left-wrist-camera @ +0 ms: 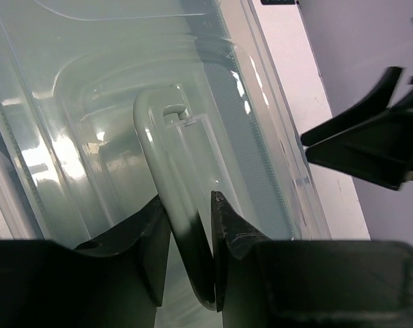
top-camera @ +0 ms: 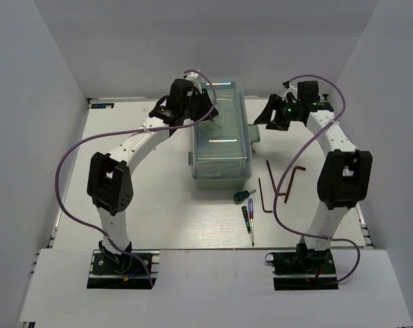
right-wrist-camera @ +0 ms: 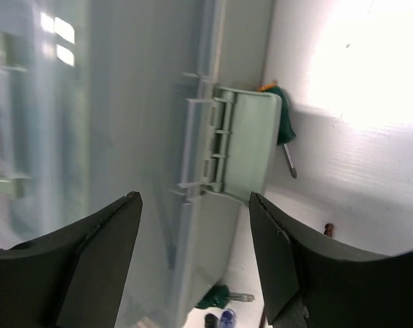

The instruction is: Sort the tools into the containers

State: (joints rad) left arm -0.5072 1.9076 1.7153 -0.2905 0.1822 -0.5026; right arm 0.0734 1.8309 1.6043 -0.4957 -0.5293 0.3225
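toolbox (top-camera: 221,137) sits shut mid-table, hex keys (top-camera: 263,197) and screwdrivers (top-camera: 241,196) loose by its near right corner. left gripper (left-wrist-camera: 190,232) is pinched on the lid handle (left-wrist-camera: 166,157), probably to lift it. right gripper (right-wrist-camera: 194,199) hangs wide open and empty at the side latch (right-wrist-camera: 244,140).

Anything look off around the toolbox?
The side latch on the toolbox is swung outward with the lid down. A green-handled screwdriver lies tucked beside it.

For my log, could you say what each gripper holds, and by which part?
Left gripper clamps the toolbox by its lid handle; right gripper holds nothing.
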